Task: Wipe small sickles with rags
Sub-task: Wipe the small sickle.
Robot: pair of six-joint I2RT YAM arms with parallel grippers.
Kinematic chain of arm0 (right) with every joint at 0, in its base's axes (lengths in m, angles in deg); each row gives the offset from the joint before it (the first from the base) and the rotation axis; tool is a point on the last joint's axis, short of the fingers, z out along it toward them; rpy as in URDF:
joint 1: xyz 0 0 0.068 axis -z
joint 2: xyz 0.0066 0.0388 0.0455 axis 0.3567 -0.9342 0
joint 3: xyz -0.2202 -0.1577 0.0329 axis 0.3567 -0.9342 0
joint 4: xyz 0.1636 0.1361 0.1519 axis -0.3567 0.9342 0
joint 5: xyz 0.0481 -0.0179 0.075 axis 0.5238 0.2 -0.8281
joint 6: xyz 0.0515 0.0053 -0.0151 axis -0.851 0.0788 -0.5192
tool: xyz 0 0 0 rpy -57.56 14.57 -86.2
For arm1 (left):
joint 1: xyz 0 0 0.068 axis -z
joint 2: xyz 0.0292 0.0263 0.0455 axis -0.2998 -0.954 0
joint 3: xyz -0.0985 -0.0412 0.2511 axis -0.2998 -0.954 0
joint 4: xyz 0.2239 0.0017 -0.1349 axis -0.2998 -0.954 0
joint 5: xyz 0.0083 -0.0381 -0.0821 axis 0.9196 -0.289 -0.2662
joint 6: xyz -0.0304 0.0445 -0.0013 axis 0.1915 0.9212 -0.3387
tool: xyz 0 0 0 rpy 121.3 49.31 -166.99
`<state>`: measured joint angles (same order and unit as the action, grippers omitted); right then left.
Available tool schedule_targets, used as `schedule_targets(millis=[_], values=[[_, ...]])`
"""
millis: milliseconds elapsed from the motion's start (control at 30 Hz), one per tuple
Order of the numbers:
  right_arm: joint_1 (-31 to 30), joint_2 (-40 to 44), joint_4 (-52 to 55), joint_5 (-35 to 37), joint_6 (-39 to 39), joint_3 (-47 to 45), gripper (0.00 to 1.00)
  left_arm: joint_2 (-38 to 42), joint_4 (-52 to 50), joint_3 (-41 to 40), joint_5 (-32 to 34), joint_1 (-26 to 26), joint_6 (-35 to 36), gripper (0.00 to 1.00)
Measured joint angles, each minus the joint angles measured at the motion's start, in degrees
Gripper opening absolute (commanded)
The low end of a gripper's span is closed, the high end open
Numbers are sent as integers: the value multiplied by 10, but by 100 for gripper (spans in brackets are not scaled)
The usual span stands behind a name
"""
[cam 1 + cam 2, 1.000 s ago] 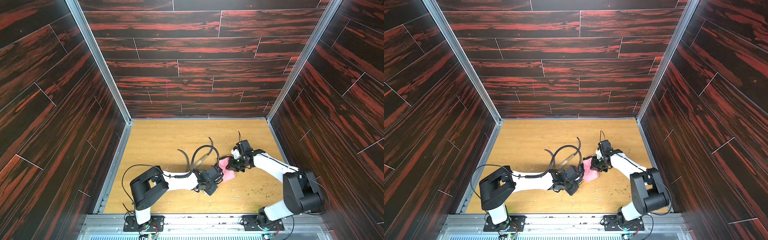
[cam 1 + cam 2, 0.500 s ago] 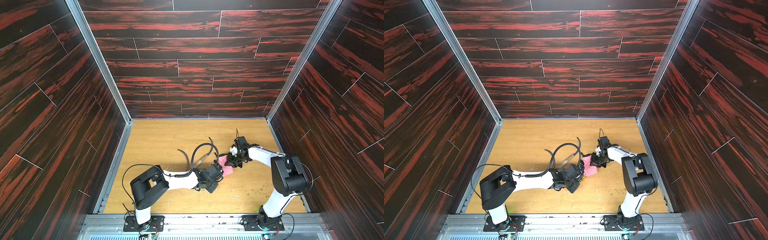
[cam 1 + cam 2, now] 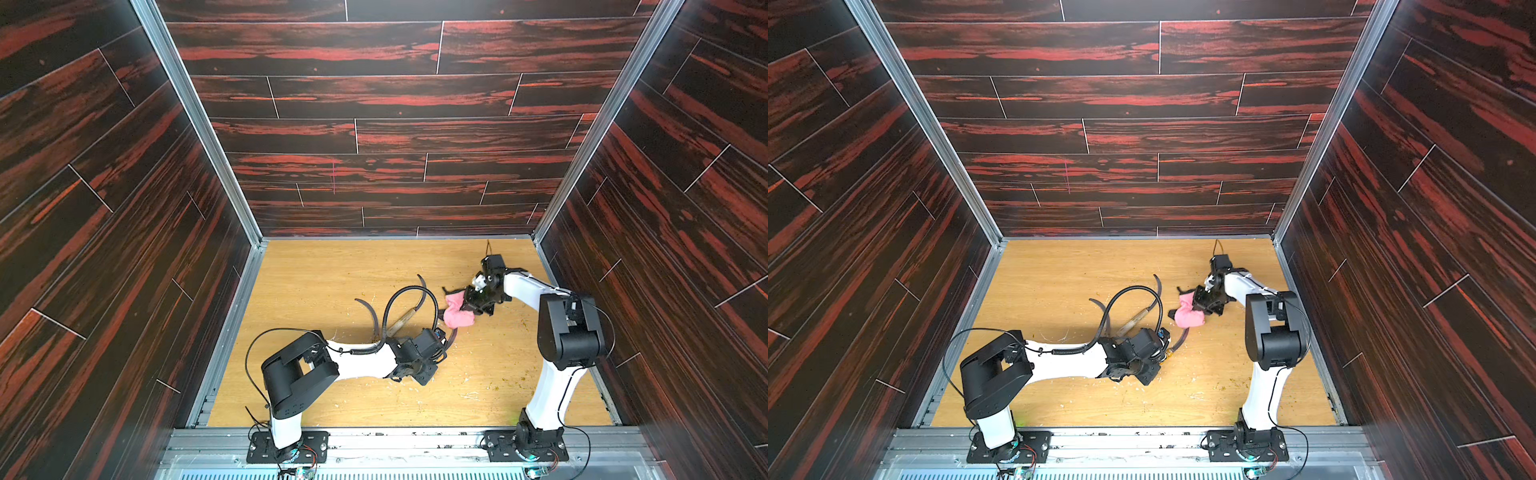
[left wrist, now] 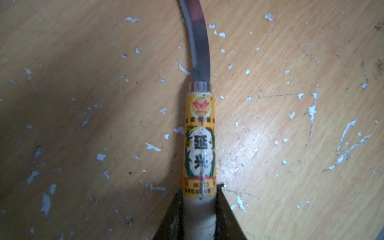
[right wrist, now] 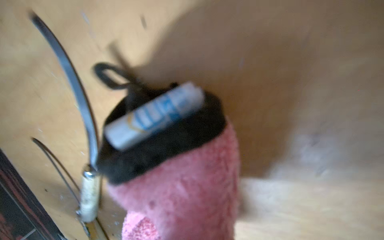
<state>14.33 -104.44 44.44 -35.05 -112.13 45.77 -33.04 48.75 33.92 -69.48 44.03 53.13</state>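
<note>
1. Left gripper, nearest the base rail. Its jaws are pinching the pale handle of the held sickle, just behind the yellow label band. The handle fills the gap between the jaws.
2. The held sickle's long axis runs straight out of the left gripper, away from the base and toward the robot's right. In a top view its blade points at the rag. It looks lifted clear of the table, though that can't be confirmed.
3. The rag is a bunched pink wad hanging just beyond the blade tip. The tip seems to meet the rag's near edge, but contact is too small to tell. The right wrist view is blurred: the rag fills the front, with its black loop sticking out.
4. Right gripper, just past the rag. It is pressed together on the rag's upper end, and the cloth covers the fingers in the wrist view.
5. Judgement: the rag sits on the blade's own line, so the right arm is the one placed to stroke. It should follow the curve while the left arm only holds. The risk is cloth snagging on the blade edge.
6. Farthest out, toward the robot's left of the rag, a spare sickle and a second spare sickle lie flat. Both are apart from the grippers, and the left arm's cable arches over them.
</note>
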Motion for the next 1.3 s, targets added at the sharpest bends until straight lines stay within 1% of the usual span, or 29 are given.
schedule_targets(millis=[100, 200, 300, 400, 500, 567, 633, 667, 733, 867, 1067, 1300], values=[[19, 0, -19, -16, 4, 37, 0, -1, -12, -1, -1, 2, -3, 6], [30, 0, -38, -64, 5, 70, 0, -1, -14, -1, -1, 3, -6, 6], [27, 1, -47, -113, 5, 80, 0, -1, -16, 0, 0, 3, -10, 8], [23, 10, -48, -133, 5, 72, 0, -4, -25, 7, 1, 3, -16, 14], [23, 45, -50, -137, 5, 41, 0, -9, -38, 17, 3, 3, -19, 17], [24, 84, -54, -147, 3, 13, 0, -13, -49, 26, 5, 3, -19, 17], [24, 117, -56, -165, 0, -5, 0, -17, -55, 33, 7, 3, -19, 14], [24, 129, -55, -175, -1, -7, 0, -17, -57, 36, 10, 4, -19, 12], [22, 143, -54, -185, -1, -7, 0, -17, -59, 38, 14, 4, -19, 11], [13, 149, -55, -189, -1, -16, 0, -17, -59, 39, 24, 4, -19, 11], [-11, 147, -60, -170, -3, -90, 0, -17, -70, 39, 43, 4, -19, 10], [-52, 110, -84, -149, -16, -124, 0, -16, -78, 46, 58, 4, -13, 10]])
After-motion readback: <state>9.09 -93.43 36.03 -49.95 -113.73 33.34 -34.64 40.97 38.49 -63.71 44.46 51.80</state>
